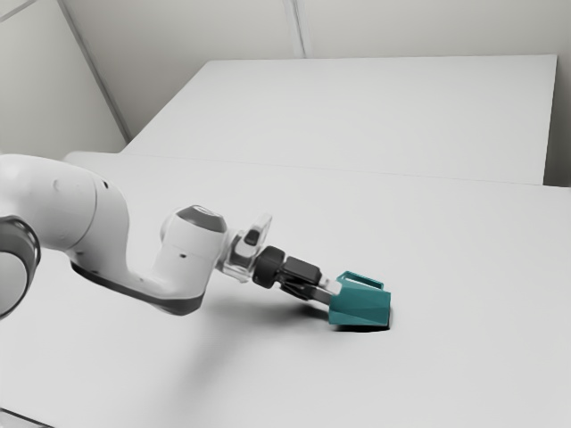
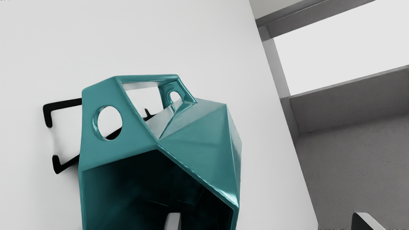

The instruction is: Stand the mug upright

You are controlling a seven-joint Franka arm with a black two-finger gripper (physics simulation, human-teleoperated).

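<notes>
Mug [image 1: 361, 306]: on its side, well inside the counter's [image 1: 473, 241] far edge
Long axis: mouth facing the hand [image 2: 270, 221], base beyond; the lift likely turns on raising that mouth
Hand: wide open, gripping nothing, one fingertip inside the mouth, one outside
Teal: glossy, faceted; angular, pierced handle

By the black gripper [image 1: 326, 291], the mug [image 1: 361, 306] was coloured teal and darkly shaded inside; the table [image 1: 482, 357] was coloured plain pale grey.
</notes>
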